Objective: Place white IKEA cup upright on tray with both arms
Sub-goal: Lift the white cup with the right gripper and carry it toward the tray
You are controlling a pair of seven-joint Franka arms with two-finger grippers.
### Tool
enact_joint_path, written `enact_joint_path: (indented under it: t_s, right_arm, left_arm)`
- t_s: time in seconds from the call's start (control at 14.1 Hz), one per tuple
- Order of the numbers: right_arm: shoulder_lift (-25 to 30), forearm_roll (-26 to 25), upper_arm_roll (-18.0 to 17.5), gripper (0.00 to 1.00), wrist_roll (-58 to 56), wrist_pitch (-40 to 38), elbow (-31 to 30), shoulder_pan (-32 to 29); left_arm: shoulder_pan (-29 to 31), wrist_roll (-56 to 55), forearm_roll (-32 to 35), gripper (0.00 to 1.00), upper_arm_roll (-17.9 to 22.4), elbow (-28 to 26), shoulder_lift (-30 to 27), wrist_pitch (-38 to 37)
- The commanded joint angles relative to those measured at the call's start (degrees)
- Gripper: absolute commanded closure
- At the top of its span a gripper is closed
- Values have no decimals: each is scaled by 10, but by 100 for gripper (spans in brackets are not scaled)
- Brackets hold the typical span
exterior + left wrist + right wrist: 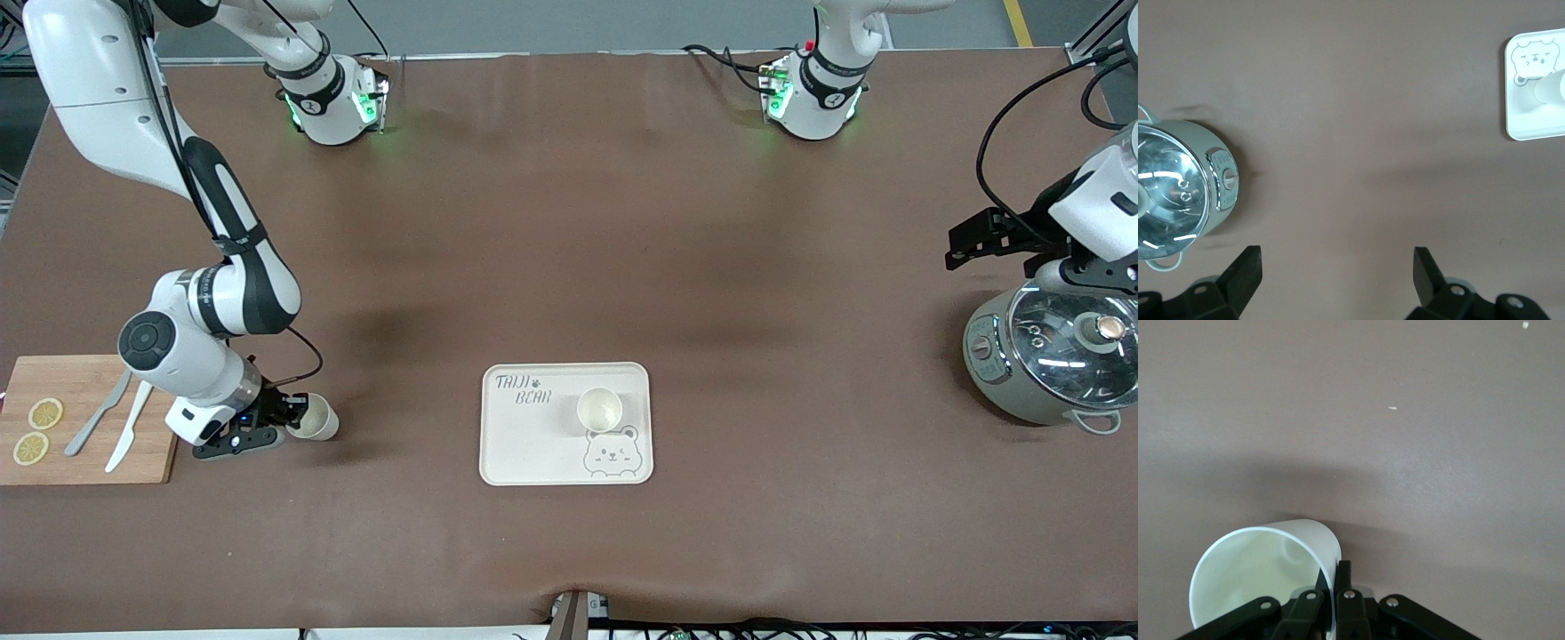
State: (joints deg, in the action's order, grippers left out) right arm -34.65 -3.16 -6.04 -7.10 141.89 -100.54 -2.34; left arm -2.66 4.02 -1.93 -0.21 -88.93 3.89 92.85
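The cream tray (pixel 524 444) with "TAIJI BEAR" lettering lies mid-table, near the front camera. One white cup (pixel 599 410) stands upright on it. A second white cup (pixel 316 418) is upright, low at the table beside the cutting board. My right gripper (pixel 293 418) is shut on this cup's wall, one finger inside and one outside; the right wrist view shows the cup (pixel 1265 573) and the pinching gripper (pixel 1336 577). My left gripper (pixel 965 244) is open and empty, up beside the pot. The left wrist view shows it (pixel 1337 267) wide open, with the tray (pixel 1531 123) far off.
A wooden cutting board (pixel 89 391) with two knives and lemon slices lies at the right arm's end. A grey-green pot (pixel 1049 356) with a glass lid stands at the left arm's end, also in the left wrist view (pixel 1178 193).
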Motion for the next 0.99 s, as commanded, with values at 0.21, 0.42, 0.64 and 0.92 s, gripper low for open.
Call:
enact_joint_path:
  t_s: [0.21,0.42,0.64,0.92]
  right_arm:
    - [19,53,-4,100,134,-168,119,63]
    - [17,54,-3,100,200,-183,162,113]
    - [8,49,-1,100,322,-179,183,169]
    - [-37,47,0,100,409,-174,242,223]
  left_arm:
    - [11,34,-4,0,4,1,2,26]
    - [10,38,-4,0,3,1,8,44]
    - [8,38,-4,0,3,1,12,55]
    - [6,39,-4,0,1,1,14,58]
